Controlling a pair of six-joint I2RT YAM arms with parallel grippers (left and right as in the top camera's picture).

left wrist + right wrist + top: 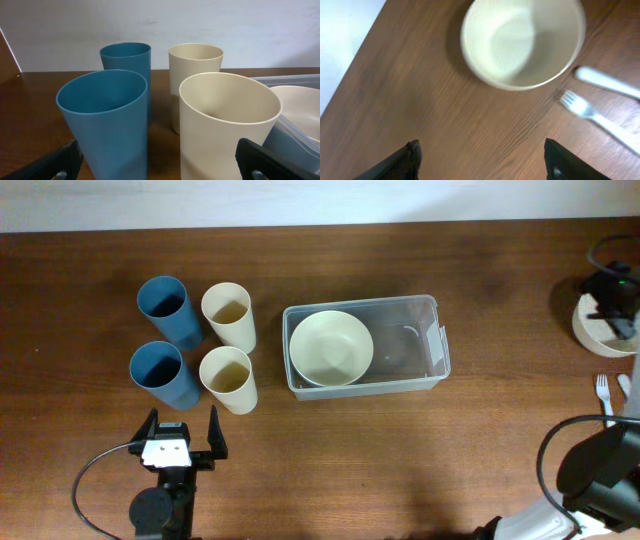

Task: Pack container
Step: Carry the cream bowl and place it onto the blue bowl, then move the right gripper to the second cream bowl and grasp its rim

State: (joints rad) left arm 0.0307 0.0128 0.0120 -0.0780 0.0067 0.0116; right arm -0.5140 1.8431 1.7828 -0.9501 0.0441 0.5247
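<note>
Currently mid-pack. Surface (400, 460) carries container (405, 348) at centre; one cream bowl (331, 348) sits in its left half, right half bare. Second bowl (522, 42) lies far right beside fork (580, 106). Right fingers (405, 160) are apart, close to it. Left fingers (213, 435) are apart, facing nearest cream cup (227, 125). Next, as judged: right fingers close on the second bowl's rim.

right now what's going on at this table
Two robot arms are packing a clear container. One cream bowl sits in the end nearer the cups, and the other end is bare. The left gripper is open and empty, facing the blue cups and cream cups that stand beside the container. The right gripper is also open and empty, over the table near a second cream bowl and a white fork.
</note>
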